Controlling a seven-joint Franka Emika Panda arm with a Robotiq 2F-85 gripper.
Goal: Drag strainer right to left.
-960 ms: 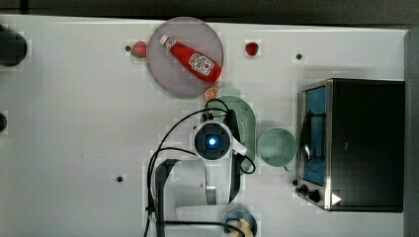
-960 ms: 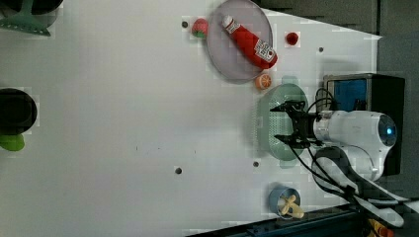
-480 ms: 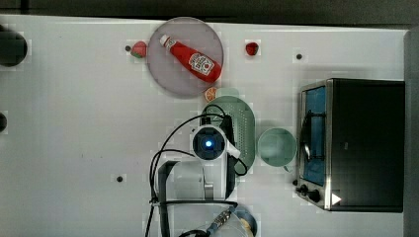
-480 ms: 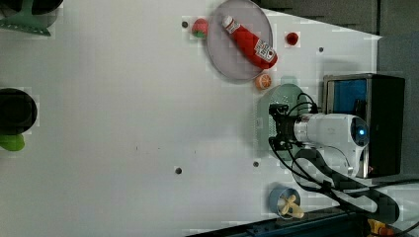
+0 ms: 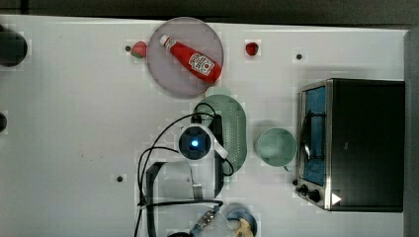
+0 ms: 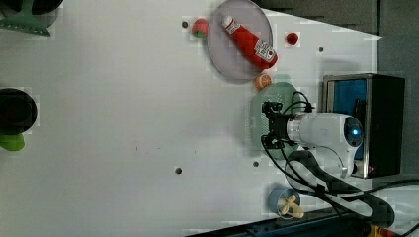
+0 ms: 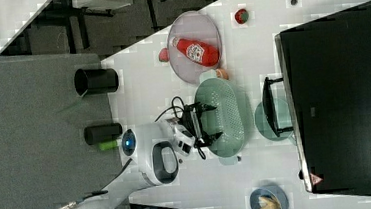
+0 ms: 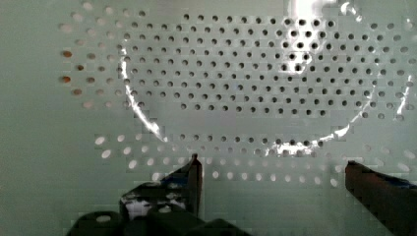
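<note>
No readable text anywhere. Ketchup bottle [image 5: 191, 59] has a white label, lettering too small to make out. Black oven [image 5: 363, 143] shows a small white triangle mark at a lower corner in the top view, and a red-edged triangle sticker in the right view, content illegible.

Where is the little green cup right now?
In the top view, the green cup stands on the table between the strainer, on the top view's left, and the black oven.
</note>
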